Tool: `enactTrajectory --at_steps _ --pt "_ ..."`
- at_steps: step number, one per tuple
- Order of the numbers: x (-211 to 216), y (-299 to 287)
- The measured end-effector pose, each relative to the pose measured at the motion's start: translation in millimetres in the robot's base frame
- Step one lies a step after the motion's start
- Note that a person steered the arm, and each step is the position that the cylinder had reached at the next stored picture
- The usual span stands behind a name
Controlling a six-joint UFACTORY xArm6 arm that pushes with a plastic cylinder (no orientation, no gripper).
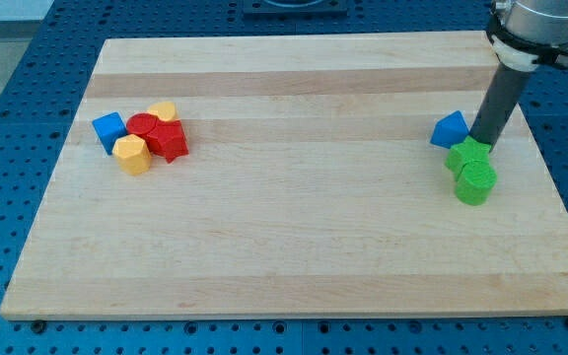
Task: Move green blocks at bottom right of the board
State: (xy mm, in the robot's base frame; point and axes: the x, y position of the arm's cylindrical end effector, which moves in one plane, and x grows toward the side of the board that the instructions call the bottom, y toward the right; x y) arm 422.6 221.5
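Two green blocks sit together at the view's right: an angular green block (467,156) and, just below it, a green cylinder (476,183). A blue block (450,129) lies just up-left of them. My tip (481,145) rests at the upper right edge of the angular green block, between it and the blue block's right side. The dark rod rises up and to the right from there.
A cluster sits at the view's left: a blue block (109,129), a red cylinder (143,125), a red angular block (170,141), a yellow block (164,110) and a yellow block (131,155). The wooden board (284,247) lies on a blue perforated table.
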Motion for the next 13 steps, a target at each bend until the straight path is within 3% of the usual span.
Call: enactTrajectory --at_steps 4,9,11,13 --pt "1 -30" --pt "84 -26" --pt "86 -25" --pt "61 -28"
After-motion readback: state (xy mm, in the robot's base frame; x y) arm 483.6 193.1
